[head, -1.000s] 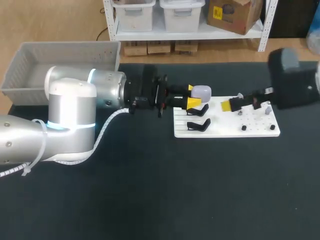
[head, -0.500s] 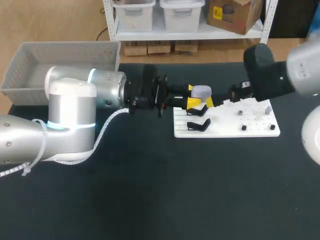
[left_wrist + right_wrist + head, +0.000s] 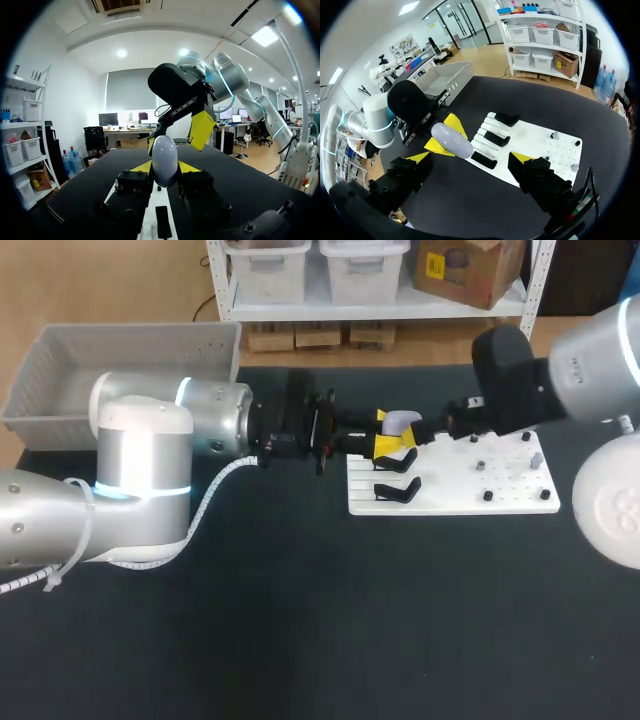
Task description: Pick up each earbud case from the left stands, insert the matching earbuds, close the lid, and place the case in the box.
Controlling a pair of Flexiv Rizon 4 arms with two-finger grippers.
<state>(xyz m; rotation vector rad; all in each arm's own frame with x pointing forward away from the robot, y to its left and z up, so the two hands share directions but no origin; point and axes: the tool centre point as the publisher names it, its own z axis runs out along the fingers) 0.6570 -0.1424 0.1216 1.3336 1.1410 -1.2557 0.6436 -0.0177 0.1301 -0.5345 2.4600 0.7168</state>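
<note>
White stand board (image 3: 500, 490), mid-table. Left gripper (image 3: 392, 440): clamped on earbud case (image 3: 402, 421), held over the board's ten o'clock corner. Right gripper (image 3: 470, 157): fingers apart, at the case's three o'clock. Case: probably light, rigid, glossy (slip risk); best gripped on the broad sides, clear of the lid.

Earbud case (image 3: 405, 421) partly hidden by left gripper (image 3: 390, 433), right arm (image 3: 590, 370) cut off at edge, board pegs (image 3: 487, 496) indistinct
</note>
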